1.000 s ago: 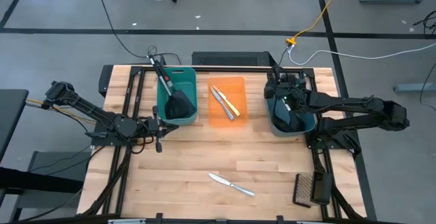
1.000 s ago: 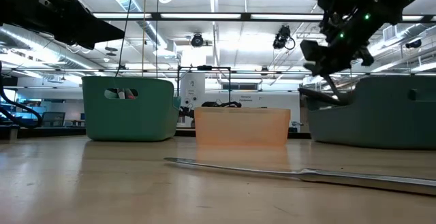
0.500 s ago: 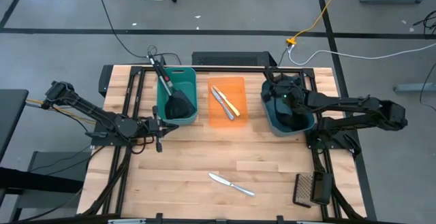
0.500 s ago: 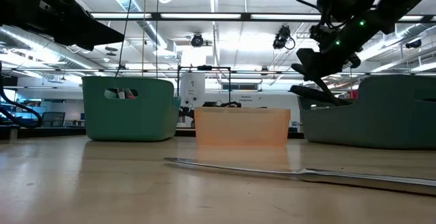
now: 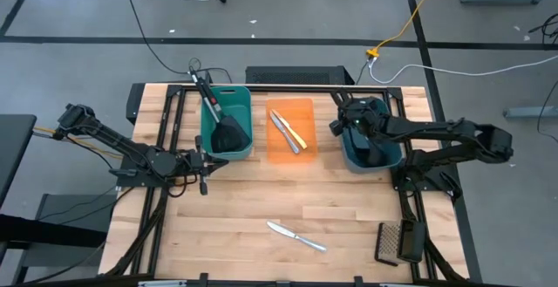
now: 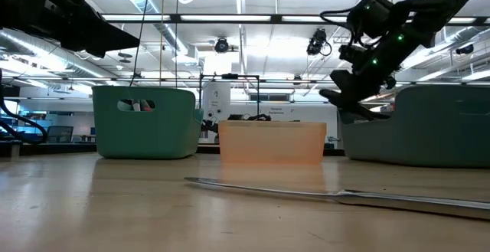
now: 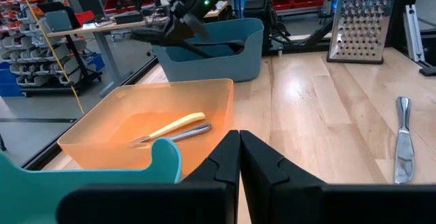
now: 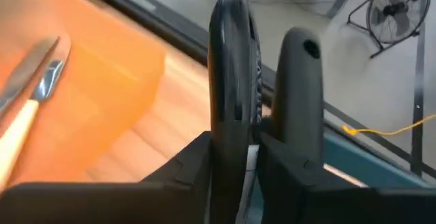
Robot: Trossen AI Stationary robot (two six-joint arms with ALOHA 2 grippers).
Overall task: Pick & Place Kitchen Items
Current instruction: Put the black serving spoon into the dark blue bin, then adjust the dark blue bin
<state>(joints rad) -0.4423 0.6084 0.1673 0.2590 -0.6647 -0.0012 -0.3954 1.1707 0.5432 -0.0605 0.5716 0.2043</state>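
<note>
Desk: orange tub (image 5: pixel 290 131) holds two knives (image 5: pixel 287 131); right pincer (image 5: pixel 336 126) clamps a black utensil (image 8: pixel 235 81), its end hidden.

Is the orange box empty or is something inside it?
Not empty. The orange tub holds two small knives, one silver and one pale yellow, lying on its bottom.

The wooden table (image 5: pixel 235 208) carries three tubs, a knife (image 5: pixel 295 234), and a grater (image 5: pixel 388 242).
</note>
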